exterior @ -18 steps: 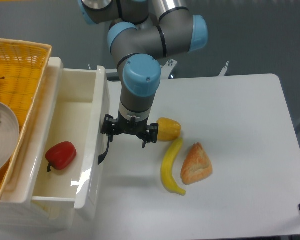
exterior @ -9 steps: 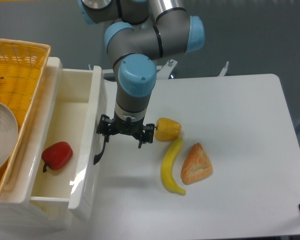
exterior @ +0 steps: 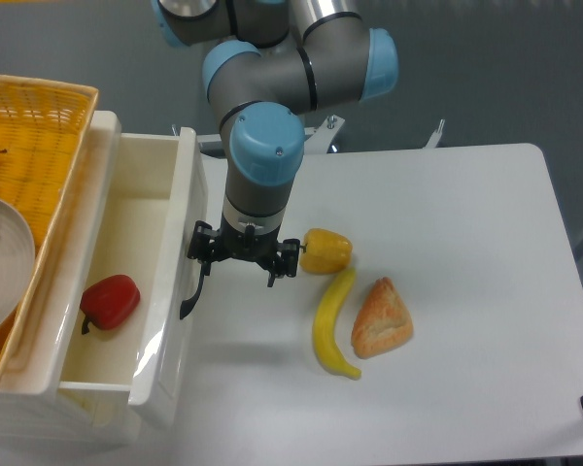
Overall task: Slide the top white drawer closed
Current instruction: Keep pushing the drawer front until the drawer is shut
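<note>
The gripper [exterior: 241, 258] is sitting right against the front panel of the top white drawer [exterior: 170, 291], with its jaws spread open and holding nothing, one finger beside the curved black handle [exterior: 194, 291] just left of and below the jaws. Compared with a second ago, the drawer front is sitting further left and the arm is further left with it, so the drawer is going in under the push; over the last half second the shift is much smaller, so the slide is slowing or pausing. Judged from this, closing is partway: the drawer is standing well out from the cabinet, its inside exposed to the left of the jaws, and the red pepper [exterior: 110, 301] is lying in it, carried left along with it. To the right of the jaws, just beside them, the yellow pepper [exterior: 326, 250] is resting on the white table [exterior: 466, 291], with the banana [exterior: 332, 325] below and to the right and the pastry [exterior: 380, 318] further right; none of these is moving. Far left beyond the drawer, the yellow wicker basket [exterior: 39, 136] is holding a plate [exterior: 5, 277]. No brands, labels or readable writing are showing anywhere.
</note>
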